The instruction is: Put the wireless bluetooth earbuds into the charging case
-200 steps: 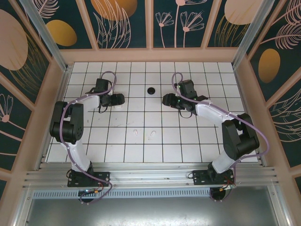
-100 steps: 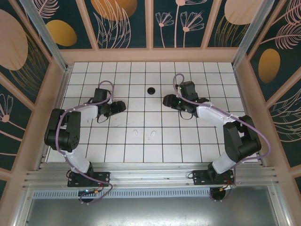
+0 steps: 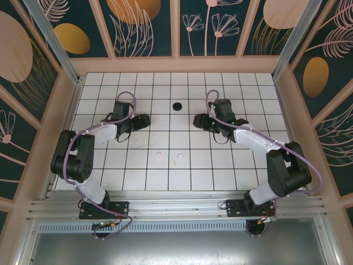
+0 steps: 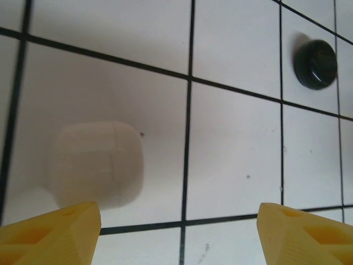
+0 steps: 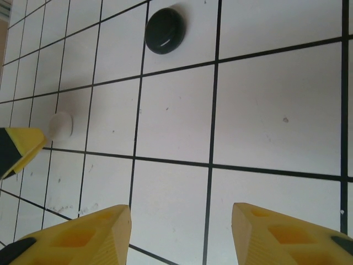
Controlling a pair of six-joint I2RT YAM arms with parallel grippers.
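The left gripper [image 4: 179, 234] stood with jaws wide apart and empty, just short of a white case [image 4: 95, 164] on the tiled table [image 4: 237, 143]. The right gripper [image 5: 181, 229] was likewise parted, holding nothing. A white earbud [image 3: 159, 155] and a second white earbud [image 3: 180, 157] lay near each other on the tiles, nearer the arm bases and well apart from both grippers. A round black case [image 3: 177, 105] sat beyond them.

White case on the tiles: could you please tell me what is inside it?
The white case looks shut, with a seam across its shell, so its inside is covered. Whether anything sits in it cannot be seen.
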